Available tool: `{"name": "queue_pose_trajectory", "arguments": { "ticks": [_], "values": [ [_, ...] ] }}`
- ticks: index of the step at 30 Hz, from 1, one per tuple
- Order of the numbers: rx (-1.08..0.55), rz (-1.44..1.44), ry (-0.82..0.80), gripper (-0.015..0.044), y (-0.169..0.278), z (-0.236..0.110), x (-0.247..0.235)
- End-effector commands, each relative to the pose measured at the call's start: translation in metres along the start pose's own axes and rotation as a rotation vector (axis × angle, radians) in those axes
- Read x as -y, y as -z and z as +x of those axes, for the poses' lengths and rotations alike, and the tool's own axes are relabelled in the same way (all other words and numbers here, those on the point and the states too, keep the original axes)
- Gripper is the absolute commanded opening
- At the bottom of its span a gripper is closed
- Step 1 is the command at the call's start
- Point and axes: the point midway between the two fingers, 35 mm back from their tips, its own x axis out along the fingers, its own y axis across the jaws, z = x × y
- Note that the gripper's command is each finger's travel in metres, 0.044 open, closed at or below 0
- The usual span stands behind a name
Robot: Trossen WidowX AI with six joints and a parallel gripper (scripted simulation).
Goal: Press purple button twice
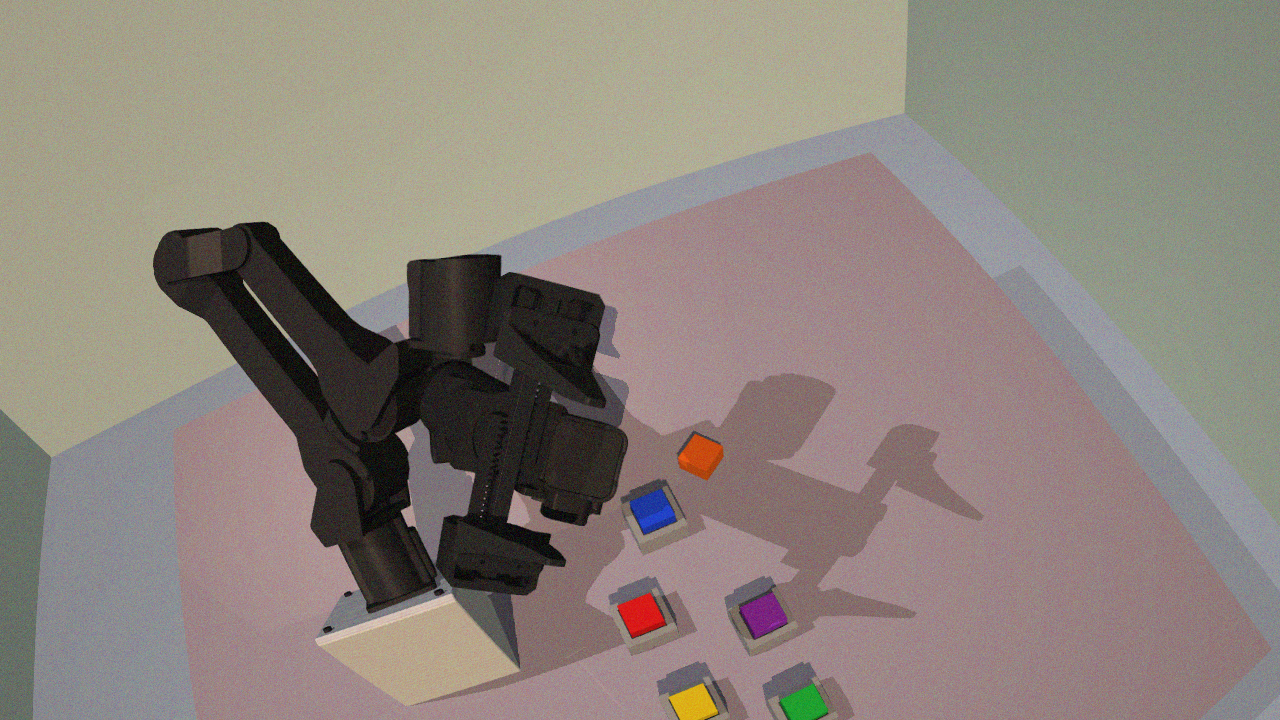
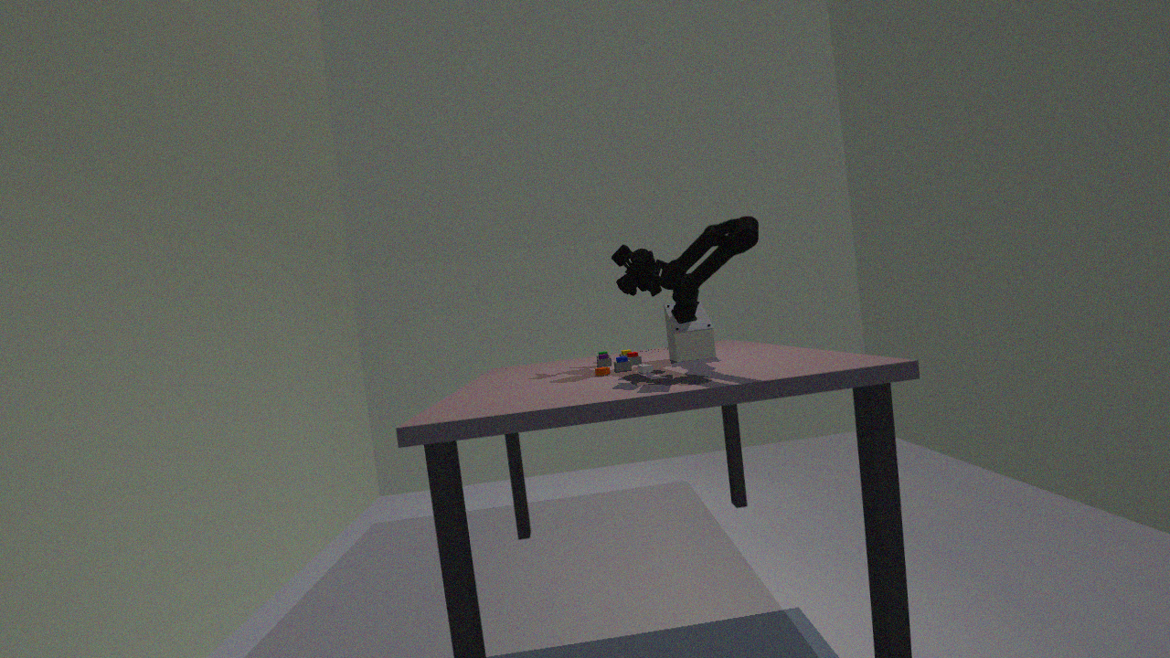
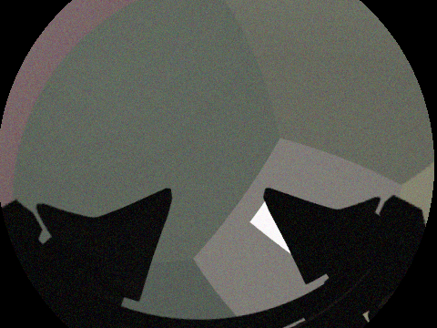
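Observation:
The purple button [image 1: 763, 614] [image 2: 603, 355] sits in a grey housing on the pink table top [image 1: 895, 313] [image 2: 531, 397], at the right of the button cluster. My gripper [image 1: 581, 479] [image 2: 625, 270] [image 3: 220, 193] is open and empty. It hangs high above the table, to the left of the buttons and well away from the purple one. In the wrist view only walls and floor show between the fingers, and a strip of table at the upper left edge; no button is in sight there.
A blue button [image 1: 654, 511], a red button [image 1: 640, 614], a yellow button [image 1: 694, 702] and a green button [image 1: 802, 702] stand around the purple one. An orange block [image 1: 699, 454] [image 2: 602, 371] lies just beyond the blue button. The arm's white base [image 1: 420, 644] stands to the left.

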Motion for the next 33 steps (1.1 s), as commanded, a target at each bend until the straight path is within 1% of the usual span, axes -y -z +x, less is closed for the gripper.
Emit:
{"name": "queue_pose_trajectory", "arguments": {
  "ticks": [1, 2, 4, 8, 13, 17, 20, 22, 27, 28, 29, 33],
  "values": [
    [0.010, -0.001, -0.005, 0.0400, -0.002, 0.001, 0.000],
    [0.040, -0.003, -0.021, 0.0400, -0.008, 0.004, 0.001],
    [0.149, -0.004, -0.092, 0.0400, -0.032, 0.013, 0.001],
    [0.373, 0.026, -0.306, 0.0400, -0.081, 0.025, -0.010],
    [0.590, 0.121, -0.670, 0.0400, -0.133, 0.022, -0.035],
    [0.691, 0.239, -1.023, 0.0400, -0.163, 0.008, -0.053],
    [0.714, 0.346, -1.314, 0.0400, -0.180, -0.007, -0.061],
    [0.702, 0.425, -1.517, 0.0400, -0.190, -0.018, -0.063],
    [0.570, 0.634, -2.016, 0.0400, -0.208, -0.038, -0.056],
    [0.548, 0.656, -2.066, 0.0400, -0.210, -0.040, -0.054],
    [0.540, 0.663, -2.083, 0.0400, -0.210, -0.040, -0.053],
    [0.540, 0.663, -2.083, 0.0400, -0.210, -0.040, -0.053]
  ]
}}
